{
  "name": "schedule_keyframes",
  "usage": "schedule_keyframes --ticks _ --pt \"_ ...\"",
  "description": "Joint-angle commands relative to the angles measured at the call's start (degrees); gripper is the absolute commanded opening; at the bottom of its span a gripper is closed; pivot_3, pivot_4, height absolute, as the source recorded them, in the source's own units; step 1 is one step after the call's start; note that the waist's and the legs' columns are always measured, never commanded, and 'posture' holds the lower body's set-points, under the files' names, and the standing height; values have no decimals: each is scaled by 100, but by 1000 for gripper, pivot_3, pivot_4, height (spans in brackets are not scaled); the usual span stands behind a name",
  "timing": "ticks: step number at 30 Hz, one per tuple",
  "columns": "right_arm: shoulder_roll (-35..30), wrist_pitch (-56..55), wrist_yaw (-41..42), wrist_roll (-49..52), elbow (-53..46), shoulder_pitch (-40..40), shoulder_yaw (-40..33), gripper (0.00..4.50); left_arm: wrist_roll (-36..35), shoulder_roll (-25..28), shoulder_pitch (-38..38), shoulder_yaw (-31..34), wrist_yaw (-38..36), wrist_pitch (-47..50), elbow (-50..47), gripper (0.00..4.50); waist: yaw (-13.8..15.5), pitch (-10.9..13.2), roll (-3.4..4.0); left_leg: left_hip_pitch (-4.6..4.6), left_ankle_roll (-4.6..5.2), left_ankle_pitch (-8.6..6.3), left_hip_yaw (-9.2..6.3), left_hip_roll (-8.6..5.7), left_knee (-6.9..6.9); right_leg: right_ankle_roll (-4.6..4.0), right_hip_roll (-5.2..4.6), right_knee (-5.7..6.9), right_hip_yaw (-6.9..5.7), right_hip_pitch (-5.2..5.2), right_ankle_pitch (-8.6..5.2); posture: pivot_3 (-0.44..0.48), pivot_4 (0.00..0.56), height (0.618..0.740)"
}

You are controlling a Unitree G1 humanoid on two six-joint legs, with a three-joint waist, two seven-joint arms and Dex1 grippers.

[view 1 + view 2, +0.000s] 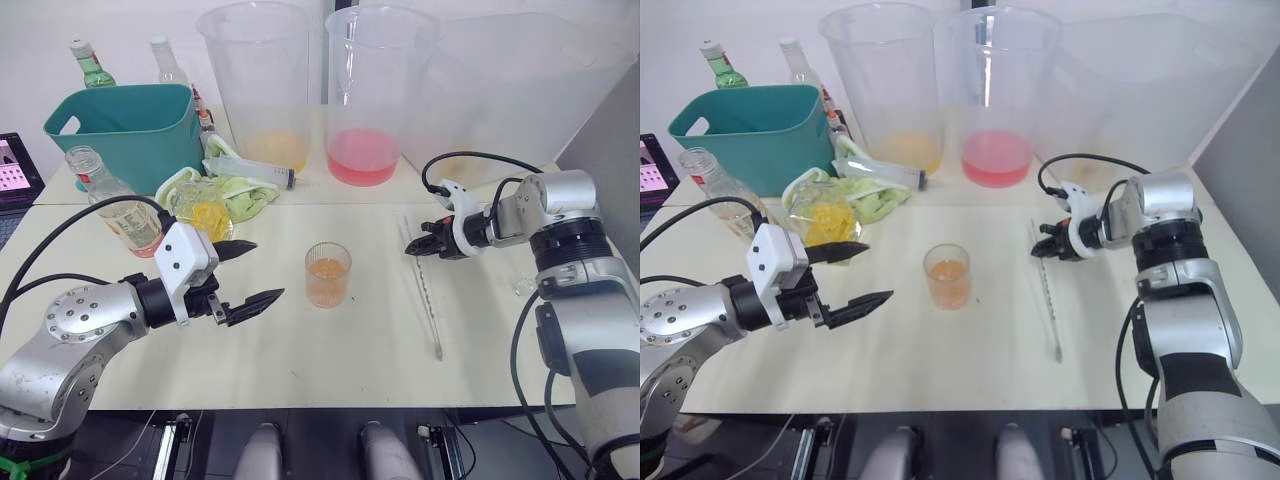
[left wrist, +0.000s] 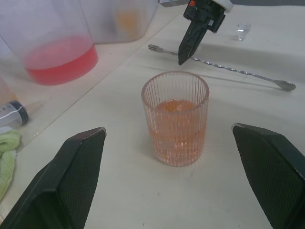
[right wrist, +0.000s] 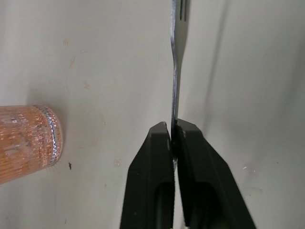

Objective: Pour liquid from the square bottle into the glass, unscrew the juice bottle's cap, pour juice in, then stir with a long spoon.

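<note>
The glass [image 1: 328, 274], a ribbed tumbler holding orange-pink liquid, stands mid-table. My left gripper [image 1: 266, 270] is open just to its left, and in the left wrist view its fingers flank the glass [image 2: 175, 119] without touching it. The long spoon [image 1: 427, 300] is right of the glass, its forked end raised off the table. My right gripper [image 1: 416, 250] is shut on its thin handle [image 3: 174, 90] near the forked far end. The square bottle [image 1: 205, 214], with yellow contents, sits among green cloth. The juice bottle [image 1: 118, 208] stands behind my left arm. Its cap is out of view.
A teal bin [image 1: 130, 125] stands at the back left. Two huge clear buckets hold yellow liquid [image 1: 262, 90] and pink liquid [image 1: 368, 100]. A syringe [image 1: 255, 172] and green cloth [image 1: 240, 196] lie before them. A small clear object [image 1: 520, 288] sits by my right arm.
</note>
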Motion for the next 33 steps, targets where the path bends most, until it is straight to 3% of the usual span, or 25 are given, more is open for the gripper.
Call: schedule_keyframes --ticks 1,4,7,9,13,18,21,23,24,29,33 --pt "-1 -42 93 -42 103 -31 -326 1955 173 61 85 238 21 -274 -57 4500 4 0 0 0 0 0 0 0 0 0 0 0 0 0 0 0 150 733" --pt "-129 173 149 46 131 -54 -649 3036 283 48 293 529 -33 -469 258 4500 2 0 0 1 0 0 0 0 0 0 0 1 0 0 0 0 150 733" --pt "-498 786 692 629 -544 -58 -1103 4042 464 222 890 1142 -362 -748 663 4500 -17 2 6 1 1 0 1 0 -2 0 1 5 1 -5 0 0 150 733" --pt "-740 800 827 766 -1031 154 -1215 4434 552 302 1136 1392 -577 -959 955 4500 -10 3 7 2 2 -1 1 0 -9 -1 0 4 1 -7 0 0 150 733" --pt "-1880 152 1748 956 -2295 1215 -1074 4434 621 536 1482 1896 -1030 -1166 1719 4500 63 1 4 2 2 -2 -2 1 -10 0 -2 -20 -11 8 -1 0 150 733" --pt "-2564 -485 2348 971 -2595 1917 -1244 4434 730 786 1653 2219 -1538 -1500 2469 4500 -1 2 5 5 2 -2 8 4 -8 2 -2 -27 -5 7 -2 0 150 733" --pt "-3020 -1561 3243 1226 -2621 3179 -2457 4434 975 847 1749 2307 -1629 -1855 2998 4500 -21 2 5 13 2 -2 15 14 -9 0 3 -26 -3 8 -2 0 150 733" --pt "-2665 -2955 2816 980 -2816 4089 -3654 4434 1048 856 1849 2282 -1733 -1931 3205 4500 30 -2 0 11 8 -5 14 13 -16 0 3 -27 -5 10 -2 0 150 733" --pt "-2540 -3485 2494 747 -2877 4418 -3918 4434 1089 843 1889 2266 -1760 -2010 3276 4500 21 -2 1 16 15 -10 17 8 -11 0 -2 -20 -3 14 -2 0 150 733" --pt "-2349 -3743 3023 1159 -2318 5204 -4587 4434 1192 651 1962 2242 -1664 -2252 3531 4500 9 -2 1 20 11 -8 21 9 -11 1 -1 -25 3 16 -1 0 150 733" --pt "-2177 -5052 3476 756 -2108 5792 -4452 4434 1262 583 2031 2188 -1654 -2337 3635 4500 -16 -2 1 71 12 -8 22 13 -14 2 3 -33 4 71 -4 0 150 733"
